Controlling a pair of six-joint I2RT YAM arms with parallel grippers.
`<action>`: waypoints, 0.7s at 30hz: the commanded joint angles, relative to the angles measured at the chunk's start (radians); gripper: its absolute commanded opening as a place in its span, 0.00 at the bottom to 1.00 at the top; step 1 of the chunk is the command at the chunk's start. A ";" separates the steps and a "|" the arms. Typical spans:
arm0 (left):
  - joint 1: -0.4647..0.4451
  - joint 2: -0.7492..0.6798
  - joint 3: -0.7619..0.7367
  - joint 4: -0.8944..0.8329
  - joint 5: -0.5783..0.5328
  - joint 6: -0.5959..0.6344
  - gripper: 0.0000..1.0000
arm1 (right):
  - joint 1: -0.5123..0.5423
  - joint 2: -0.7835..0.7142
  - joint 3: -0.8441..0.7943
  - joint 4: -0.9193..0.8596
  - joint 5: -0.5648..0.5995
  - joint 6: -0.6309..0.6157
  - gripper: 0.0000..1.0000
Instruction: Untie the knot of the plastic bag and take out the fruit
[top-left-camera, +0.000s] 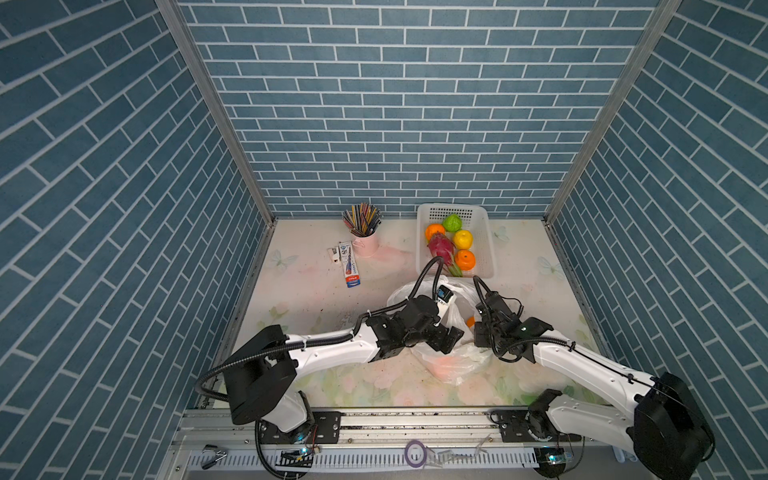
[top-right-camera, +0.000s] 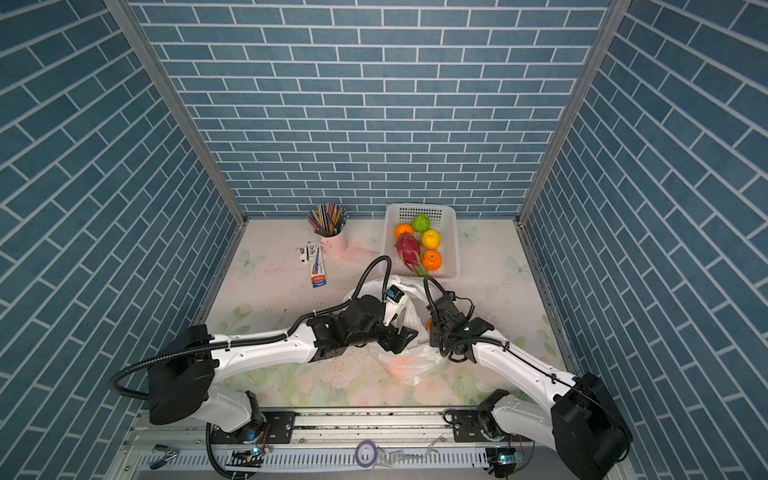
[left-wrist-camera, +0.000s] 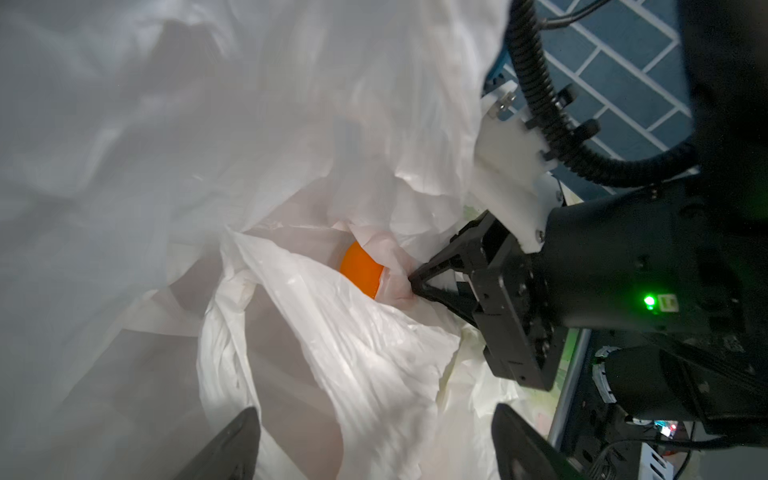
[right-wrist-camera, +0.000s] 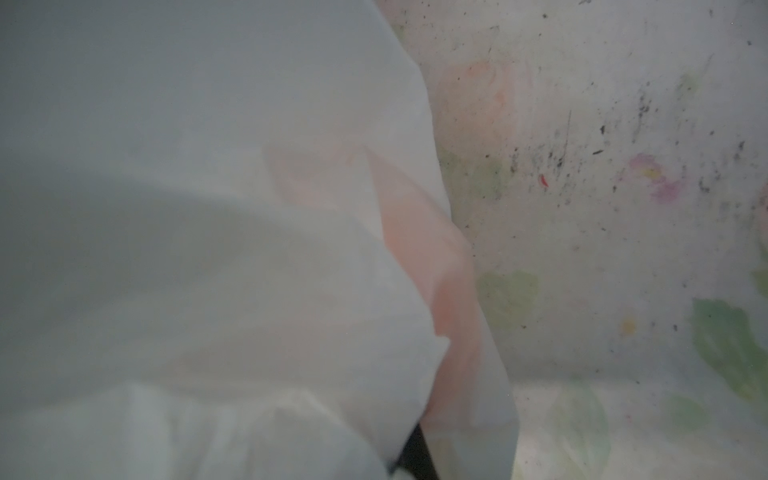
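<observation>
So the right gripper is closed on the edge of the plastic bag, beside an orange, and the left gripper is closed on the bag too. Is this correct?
Not quite. The left gripper is open: the left wrist view shows its jaws wide apart over the plastic bag, holding nothing. The right gripper is indeed closed on the bag's edge, beside the orange.
</observation>
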 joint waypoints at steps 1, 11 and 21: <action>-0.005 0.017 0.018 0.048 0.052 -0.018 0.87 | -0.019 -0.014 -0.056 0.029 -0.082 -0.006 0.04; 0.000 -0.124 -0.074 0.031 0.091 -0.061 0.38 | -0.058 -0.059 -0.016 0.340 -0.292 0.008 0.03; -0.010 -0.181 -0.239 0.251 0.273 -0.208 0.15 | -0.081 0.106 0.088 0.613 -0.460 0.058 0.19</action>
